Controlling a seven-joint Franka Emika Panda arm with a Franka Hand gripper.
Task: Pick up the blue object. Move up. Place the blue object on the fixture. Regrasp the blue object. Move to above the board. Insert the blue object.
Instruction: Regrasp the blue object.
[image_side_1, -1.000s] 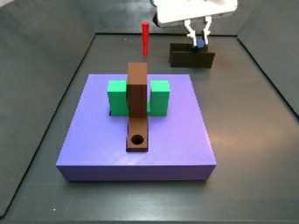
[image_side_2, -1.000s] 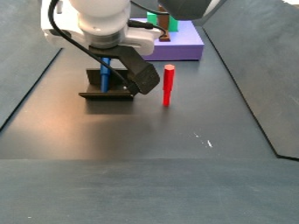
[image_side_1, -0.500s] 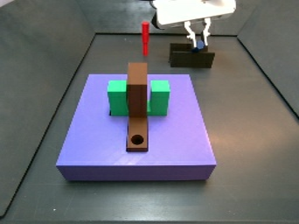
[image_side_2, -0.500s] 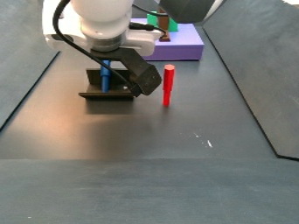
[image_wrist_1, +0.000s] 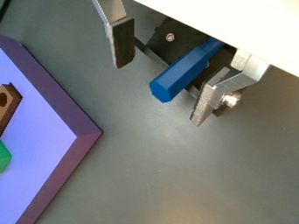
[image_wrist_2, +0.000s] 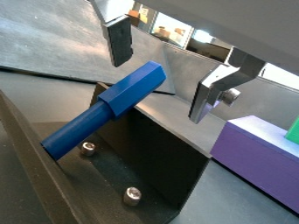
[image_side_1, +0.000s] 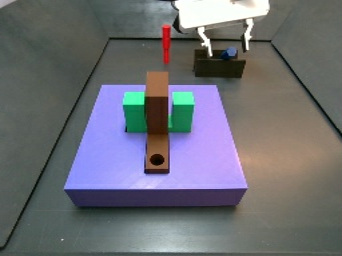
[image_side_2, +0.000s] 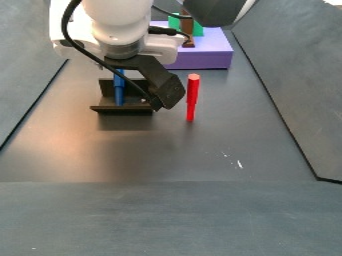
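Resting in the fixture (image_side_1: 221, 66), the blue object (image_wrist_1: 184, 71) stands free; tool (image_wrist_1: 163, 68) fingers spread apart around it.

the floor (image_side_1: 54, 130) is dark grey and flat, with a soft shine in a side view. grey walls stand around it like a box: a back wall (image_side_1: 120, 18) at 12 o'clock, a left wall (image_side_1: 34, 45) at 9 o'clock and a right wall (image_side_1: 318, 50) at 3 o'clock. a thin black line runs where the floor meets each wall. in a side view the floor (image_side_2: 160, 205) looks a bit lighter in the middle, where soft light falls on it. a few tiny white specks (image_side_2: 234, 160) sit on it toward 3 o'clock. the light is even, and the shadows are soft.
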